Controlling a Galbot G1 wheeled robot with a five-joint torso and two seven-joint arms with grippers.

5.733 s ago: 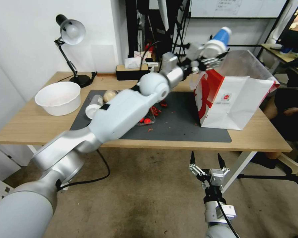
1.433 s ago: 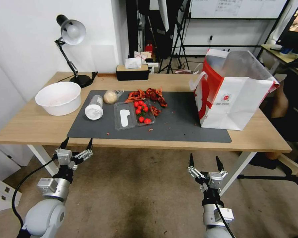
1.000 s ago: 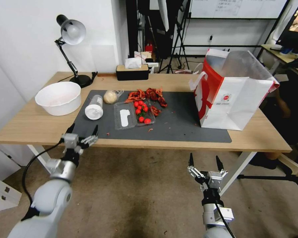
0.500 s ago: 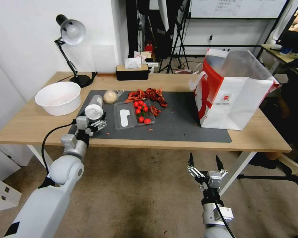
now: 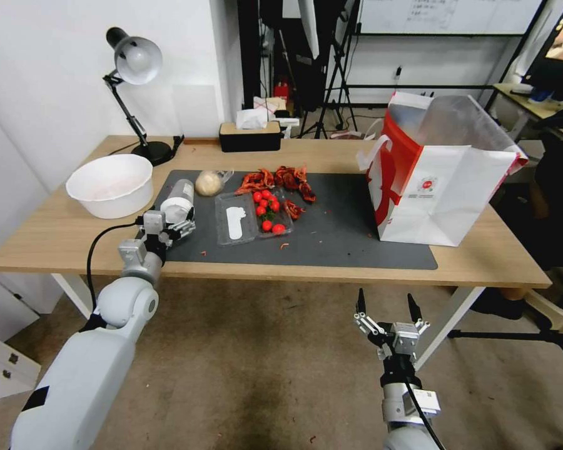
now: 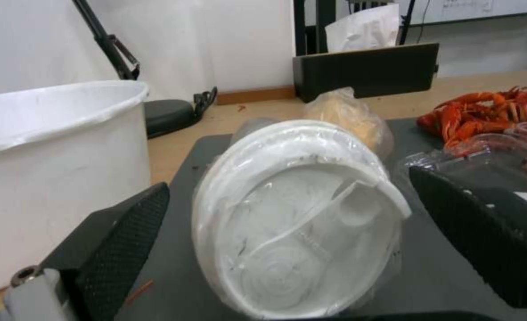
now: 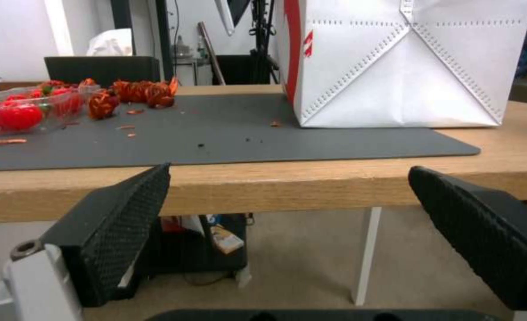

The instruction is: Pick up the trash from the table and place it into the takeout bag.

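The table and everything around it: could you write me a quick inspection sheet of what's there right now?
Surface: table, grey mat with red crumbs.
Job's things: clear white-lidded cup on its side; wrapped beige lump; takeout bag upright, open.
Clutter: white bowl, tomato tray, crayfish shells, lamp, tissue box.
Grippers: left gripper open around the cup; right gripper open, below table edge.
Cables: black cable on left arm.
Surroundings: tripods, carpet.

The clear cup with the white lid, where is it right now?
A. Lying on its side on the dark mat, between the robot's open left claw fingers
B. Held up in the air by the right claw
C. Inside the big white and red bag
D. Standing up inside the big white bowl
A. The clear cup lies tipped over on the dark mat, with the open left claw around its lid end, fingers either side, not yet shut on it.
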